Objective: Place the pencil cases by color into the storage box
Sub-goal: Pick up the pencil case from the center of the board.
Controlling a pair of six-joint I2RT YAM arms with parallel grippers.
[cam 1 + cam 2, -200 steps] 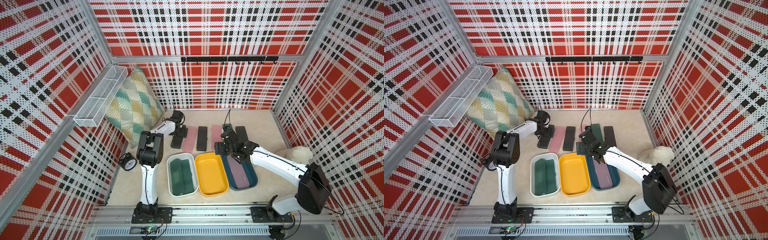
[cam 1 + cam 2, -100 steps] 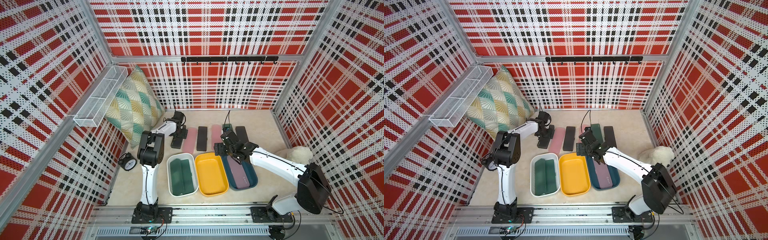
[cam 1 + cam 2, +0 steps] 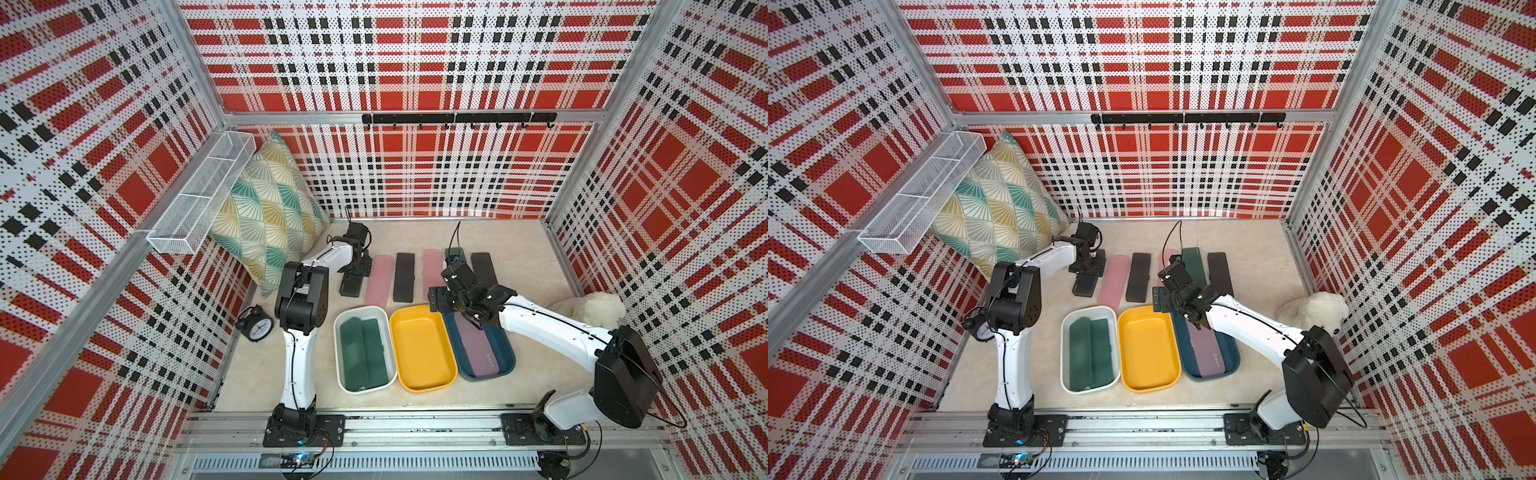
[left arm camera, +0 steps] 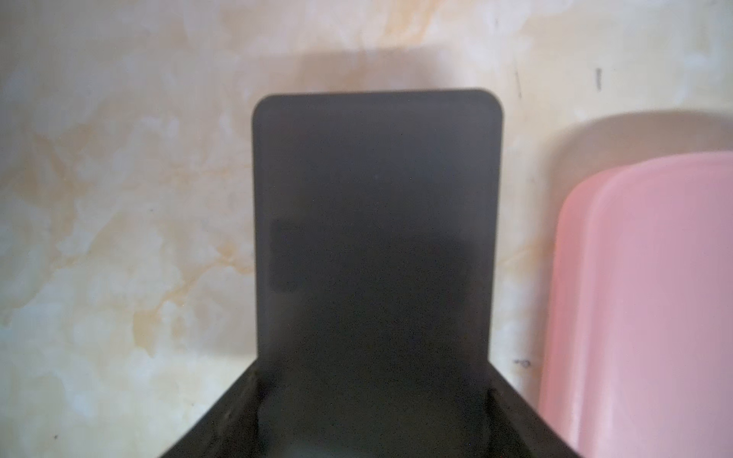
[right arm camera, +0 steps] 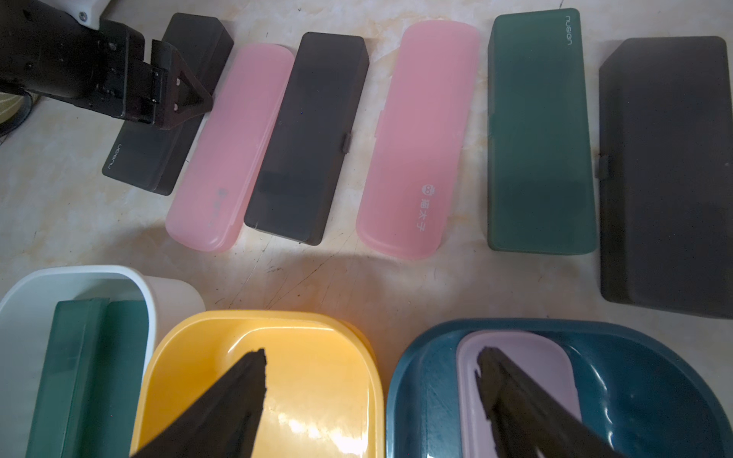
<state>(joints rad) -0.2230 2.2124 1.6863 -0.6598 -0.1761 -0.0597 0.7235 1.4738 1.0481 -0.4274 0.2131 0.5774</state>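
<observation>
In both top views my left gripper [image 3: 355,272] [image 3: 1087,270] sits low over the leftmost black pencil case [image 3: 351,286] [image 4: 373,198]. Its jaws straddle the case's sides, and they touch them. To the right lie a pink case [image 3: 379,280], a black case [image 3: 404,277], a pink case [image 5: 416,138], a green case [image 5: 539,131] and a black case [image 5: 666,170]. Two green cases [image 3: 363,353] fill the white tub [image 3: 337,353]. The yellow tub [image 3: 422,353] holds nothing. A purple case [image 3: 478,349] lies in the blue tub [image 3: 509,357]. My right gripper [image 3: 440,299] [image 5: 371,353] hangs open and empty above the yellow and blue tubs' far ends.
A patterned cushion [image 3: 270,212] leans in the back left corner under a wire basket [image 3: 199,195]. A black alarm clock [image 3: 254,324] stands beside the left arm. A white plush toy [image 3: 598,309] lies by the right wall. Plaid walls enclose the table.
The left gripper's jaws have narrowed around the leftmost black case, which still lies on the table. The right arm has hardly moved.
</observation>
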